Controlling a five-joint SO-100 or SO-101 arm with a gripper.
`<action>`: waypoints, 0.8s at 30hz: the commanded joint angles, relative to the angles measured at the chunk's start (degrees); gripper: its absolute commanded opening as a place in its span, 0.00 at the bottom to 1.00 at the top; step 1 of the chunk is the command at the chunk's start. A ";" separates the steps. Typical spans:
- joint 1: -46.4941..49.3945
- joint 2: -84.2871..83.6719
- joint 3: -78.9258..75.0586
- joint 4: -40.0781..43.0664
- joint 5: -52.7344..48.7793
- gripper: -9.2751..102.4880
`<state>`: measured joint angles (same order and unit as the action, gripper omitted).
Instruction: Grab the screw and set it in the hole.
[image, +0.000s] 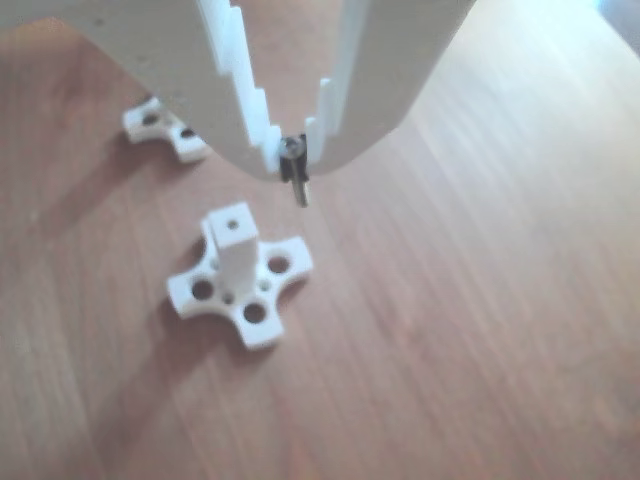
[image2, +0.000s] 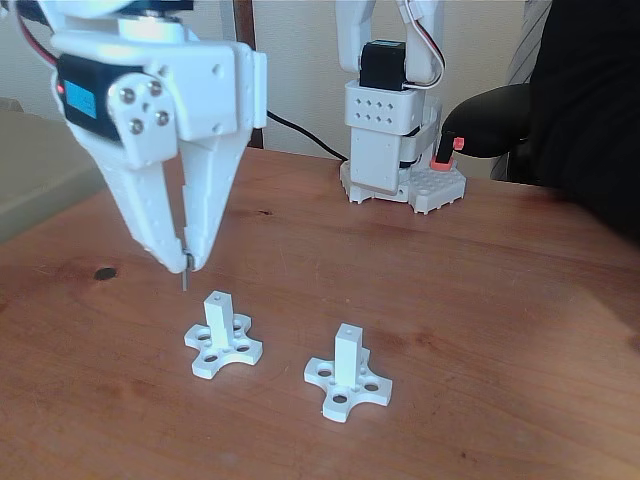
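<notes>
Thin silver screw (image: 298, 180) hangs upright, just left of and above the near-left post's hole (image2: 222, 298)

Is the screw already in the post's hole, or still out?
Out. The screw hangs point-down, pinched in the gripper, above the table beside the post; the hole is empty.

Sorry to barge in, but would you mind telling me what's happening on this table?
The arm's tool is shut on a thin silver screw, which hangs point-down above the wooden table. It sits up and left of the nearer white post in the fixed view, not yet in its top hole. A second post stands alongside.
</notes>
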<state>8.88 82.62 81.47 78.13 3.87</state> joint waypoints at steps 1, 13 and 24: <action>-3.08 7.47 -3.96 1.85 0.35 0.04; -17.40 16.61 9.05 0.00 4.31 0.04; -19.07 15.47 12.83 -4.75 4.92 0.04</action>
<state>-9.67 94.39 94.92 74.44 8.26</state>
